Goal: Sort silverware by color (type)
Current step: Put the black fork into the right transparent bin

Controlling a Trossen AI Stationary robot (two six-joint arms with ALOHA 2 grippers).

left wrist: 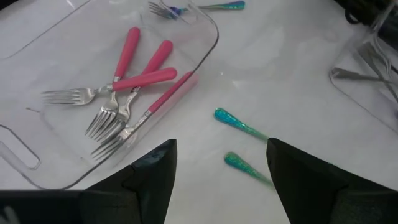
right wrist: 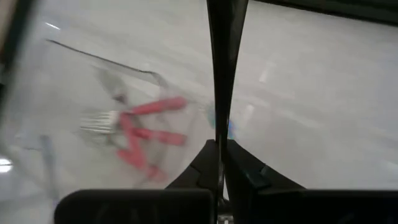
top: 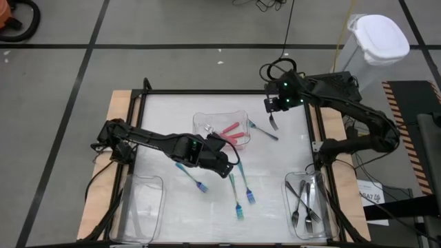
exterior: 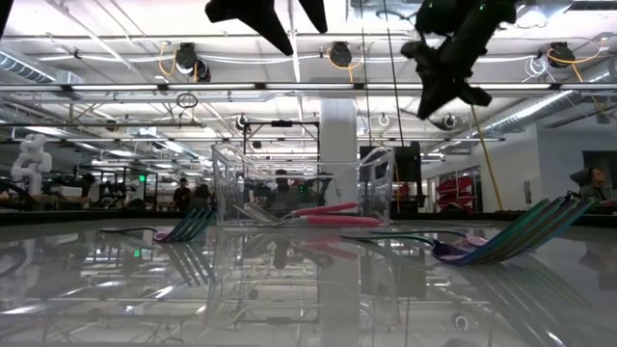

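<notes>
Several pink-handled forks lie in a clear tray at the table's middle and also show in the left wrist view. Three teal-handled forks lie flat on the table near it, and another teal one lies right of the tray. Dark grey forks lie in a clear tray at the near right. My left gripper hovers open just near of the pink tray, above the teal handles. My right gripper hangs high at the far right, shut on a dark grey fork. My right gripper pinches the dark grey fork by the middle between its two shut fingers. The fork sticks out on both sides of the fingertips, crosswise to them. It is lifted clear of the table, and one end points toward the near edge.
A third clear tray stands at the near left. A black frame borders the table. A white bin stands beyond the far right corner. Teal-handled forks lie on the table between the trays.
</notes>
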